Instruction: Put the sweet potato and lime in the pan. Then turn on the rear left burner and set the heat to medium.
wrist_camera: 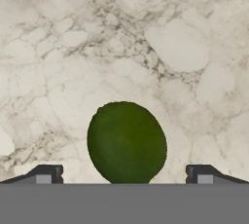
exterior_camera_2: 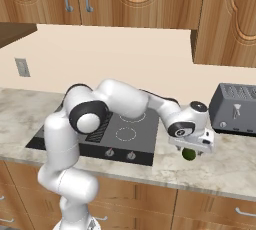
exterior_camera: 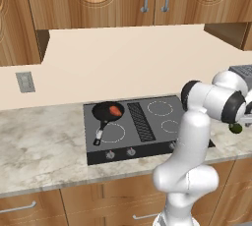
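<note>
With the sweet potato (exterior_camera: pixel 115 110) already in the pan (exterior_camera: pixel 107 111), the end effector (wrist_camera: pixel 124 174) hangs wide open over the lime (wrist_camera: pixel 126 142), gripping nothing; closing comes next, I'd guess.

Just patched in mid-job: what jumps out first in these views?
The white arm reaches right across the stove, its open tool poised straddling the dark green lime on the marble counter, near the toaster. Back on the stove's rear left burner, the black pan already holds the orange-red sweet potato.
</note>
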Motion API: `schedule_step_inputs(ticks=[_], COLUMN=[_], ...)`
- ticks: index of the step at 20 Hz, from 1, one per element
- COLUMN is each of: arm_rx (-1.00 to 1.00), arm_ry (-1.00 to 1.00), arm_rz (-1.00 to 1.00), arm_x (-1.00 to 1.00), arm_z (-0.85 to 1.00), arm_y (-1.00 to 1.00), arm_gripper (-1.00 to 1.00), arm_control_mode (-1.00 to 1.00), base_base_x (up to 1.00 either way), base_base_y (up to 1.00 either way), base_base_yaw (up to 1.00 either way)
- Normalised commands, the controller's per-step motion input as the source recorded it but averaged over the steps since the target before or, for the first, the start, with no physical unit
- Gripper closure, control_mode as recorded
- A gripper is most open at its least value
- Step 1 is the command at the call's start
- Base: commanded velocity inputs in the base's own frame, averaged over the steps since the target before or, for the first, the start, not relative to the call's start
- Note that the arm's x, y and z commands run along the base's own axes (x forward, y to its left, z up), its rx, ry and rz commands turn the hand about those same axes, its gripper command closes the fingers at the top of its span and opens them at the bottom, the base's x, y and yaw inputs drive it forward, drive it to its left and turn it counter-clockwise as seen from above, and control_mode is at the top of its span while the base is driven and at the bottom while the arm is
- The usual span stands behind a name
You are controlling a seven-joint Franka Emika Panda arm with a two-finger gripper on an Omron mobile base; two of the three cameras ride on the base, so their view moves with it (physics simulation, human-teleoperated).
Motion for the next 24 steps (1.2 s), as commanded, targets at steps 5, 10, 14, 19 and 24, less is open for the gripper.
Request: schedule_step_inputs(ticks=[5,10,14,19,24], arm_rx=[0.0,0.0,0.0,0.0,0.0], arm_ry=[0.0,0.0,0.0,0.0,0.0], arm_rz=[0.01,0.02,0.02,0.01,0.0], arm_x=[0.0,0.04,0.11,0.08,0.0], arm_z=[-0.16,-0.2,-0.22,-0.14,0.0], arm_y=[0.0,0.0,0.01,0.0,0.0], arm_gripper=[-1.0,-1.0,-1.0,-1.0,1.0], arm_control_mode=[-1.0,-1.0,-1.0,-1.0,-1.0], base_base_x=[0.0,0.0,0.0,0.0,0.0], base_base_y=[0.0,0.0,0.0,0.0,0.0], base_base_yaw=[0.0,0.0,0.0,0.0,0.0])
